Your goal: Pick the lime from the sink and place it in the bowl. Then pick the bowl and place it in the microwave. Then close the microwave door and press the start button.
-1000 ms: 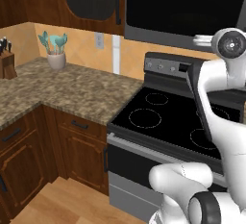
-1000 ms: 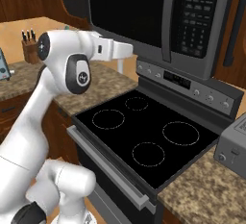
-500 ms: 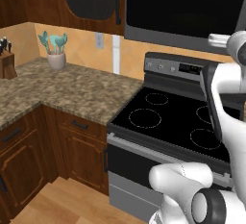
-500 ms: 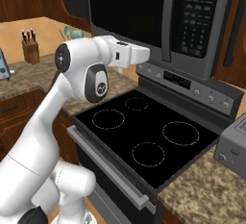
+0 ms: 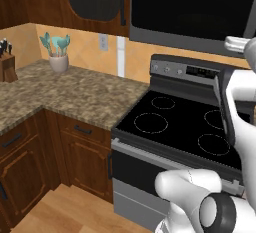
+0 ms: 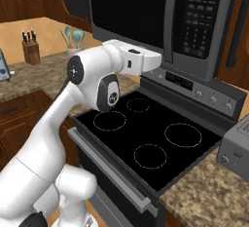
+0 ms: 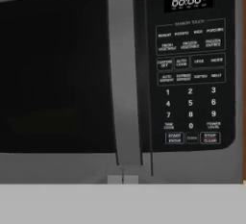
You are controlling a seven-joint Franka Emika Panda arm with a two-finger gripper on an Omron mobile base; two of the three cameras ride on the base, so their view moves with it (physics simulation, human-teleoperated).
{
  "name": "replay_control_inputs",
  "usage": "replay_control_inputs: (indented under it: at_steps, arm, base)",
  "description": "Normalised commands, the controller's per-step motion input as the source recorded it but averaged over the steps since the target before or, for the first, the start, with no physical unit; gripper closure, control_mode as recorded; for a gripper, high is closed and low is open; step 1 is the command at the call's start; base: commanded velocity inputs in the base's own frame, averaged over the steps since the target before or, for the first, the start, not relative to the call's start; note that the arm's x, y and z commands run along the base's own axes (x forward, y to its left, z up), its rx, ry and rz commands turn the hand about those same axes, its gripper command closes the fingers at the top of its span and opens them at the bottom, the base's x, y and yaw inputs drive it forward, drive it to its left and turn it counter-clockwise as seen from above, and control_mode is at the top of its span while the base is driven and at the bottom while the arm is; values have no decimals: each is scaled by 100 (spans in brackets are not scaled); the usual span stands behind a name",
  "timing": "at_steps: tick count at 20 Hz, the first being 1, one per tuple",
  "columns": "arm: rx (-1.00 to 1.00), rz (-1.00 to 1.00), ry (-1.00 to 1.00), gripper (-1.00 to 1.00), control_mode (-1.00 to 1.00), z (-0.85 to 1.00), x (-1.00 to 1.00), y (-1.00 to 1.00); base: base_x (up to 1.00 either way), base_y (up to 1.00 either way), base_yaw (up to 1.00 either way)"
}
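The microwave hangs above the stove, and its door is closed, the dark window showing nothing inside. A grey vertical handle divides the door from the keypad, where the start button sits in the bottom row. My gripper is shut and empty, held just in front of the microwave's lower edge, below the handle. From the right base, the hand reaches out level under the microwave's front. The lime, the bowl and the sink are out of view.
A black stove with four rings lies under my arm. A granite counter runs left, carrying a utensil jar and a knife block. A grey toaster stands right of the stove.
My arm has stretched further right along the microwave's front, bringing the hand closer to the handle and keypad. The jaws have stayed shut.
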Motion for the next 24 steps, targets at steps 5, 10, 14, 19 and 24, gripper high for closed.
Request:
replay_control_inputs:
  at_steps: [5, 10, 14, 19, 24]
  arm:
    - [1, 0, -4, 100, -100, 0, 0, -35]
    - [1, 0, 0, 100, -100, 0, 0, -37]
    - [0, 0, 0, 100, -100, 0, 0, -39]
    - [0, 0, 0, 100, -100, -1, 2, -28]
    - [0, 1, 0, 100, -100, -9, 18, -16]
  base:
    - [0, 0, 0]
    - [0, 0, 0]
    - [0, 0, 0]
    - [0, 0, 0]
    - [0, 0, 0]
